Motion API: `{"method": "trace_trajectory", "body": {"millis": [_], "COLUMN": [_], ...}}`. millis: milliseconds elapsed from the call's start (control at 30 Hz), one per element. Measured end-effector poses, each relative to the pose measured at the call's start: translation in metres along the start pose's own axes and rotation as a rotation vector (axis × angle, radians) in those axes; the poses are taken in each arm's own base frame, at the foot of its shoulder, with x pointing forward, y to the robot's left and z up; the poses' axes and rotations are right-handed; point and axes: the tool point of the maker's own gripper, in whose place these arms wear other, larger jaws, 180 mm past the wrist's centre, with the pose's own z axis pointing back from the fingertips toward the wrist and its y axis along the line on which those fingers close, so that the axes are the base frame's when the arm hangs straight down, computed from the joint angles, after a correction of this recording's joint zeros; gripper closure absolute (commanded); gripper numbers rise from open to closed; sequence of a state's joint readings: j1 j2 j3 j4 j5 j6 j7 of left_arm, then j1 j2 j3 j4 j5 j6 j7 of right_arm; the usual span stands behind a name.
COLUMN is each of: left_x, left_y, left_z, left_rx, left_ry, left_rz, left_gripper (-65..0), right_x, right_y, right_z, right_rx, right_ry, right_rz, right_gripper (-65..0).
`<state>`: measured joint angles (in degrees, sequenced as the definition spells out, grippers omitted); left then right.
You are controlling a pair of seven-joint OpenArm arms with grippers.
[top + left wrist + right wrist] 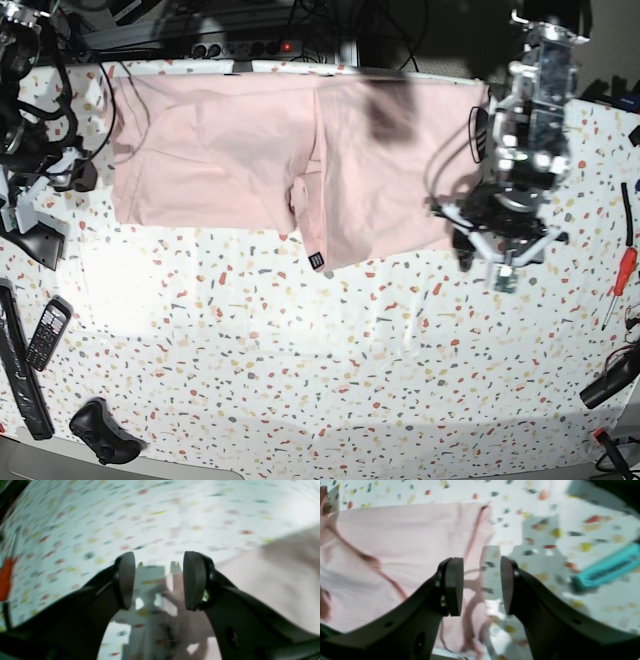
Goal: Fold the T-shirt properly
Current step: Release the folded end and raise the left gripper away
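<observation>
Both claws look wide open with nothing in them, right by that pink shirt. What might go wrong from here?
The pale pink cotton T-shirt lies part-folded and wrinkled; a pinch might take only one layer, or several, skewing the fold. The open left gripper hangs over the shirt's edge and speckled tablecloth, so it might snag that cloth too. The open right gripper is near a turquoise bar-shaped object it might knock.

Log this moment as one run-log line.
step: folding underway | T-shirt: partly folded, far edge of table | left gripper: open, empty, at shirt edge | right gripper: open, empty, at shirt edge
</observation>
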<state>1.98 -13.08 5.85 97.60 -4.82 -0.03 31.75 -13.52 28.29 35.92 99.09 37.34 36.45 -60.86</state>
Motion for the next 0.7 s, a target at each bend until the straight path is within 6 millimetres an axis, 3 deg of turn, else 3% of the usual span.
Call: {"method": "trace_trajectory", "body": {"millis": [167, 300, 533, 700], "left_x": [-0.024, -0.023, -0.055, -0.085], "left_y": [0.061, 0.104, 0.116, 0.113], "left_z": [0.015, 0.032, 0.051, 0.046], "left_rx": [0.101, 0.102, 0.039, 0.014], "left_ry": [0.037, -0.006, 0.039, 0.112], "left_rz": [0.089, 0.189, 0.235, 0.261], "left_gripper": [-29.0, -27.0, -25.1, -25.1], "right_x": [-0.004, -0.01, -0.033, -0.048], "right_y": [-0.014, -0.014, -0.015, 0.006], "right_z": [0.007, -0.002, -0.025, -0.038], "right_rx": [-0.028, 0.048, 0.148, 0.205], "right_ry": [0.061, 0.057, 0.101, 0.148], "right_rz": [0.028, -0.068, -0.214, -0.209], "right_gripper": [-24.0, -24.0, -24.0, -24.0]}}
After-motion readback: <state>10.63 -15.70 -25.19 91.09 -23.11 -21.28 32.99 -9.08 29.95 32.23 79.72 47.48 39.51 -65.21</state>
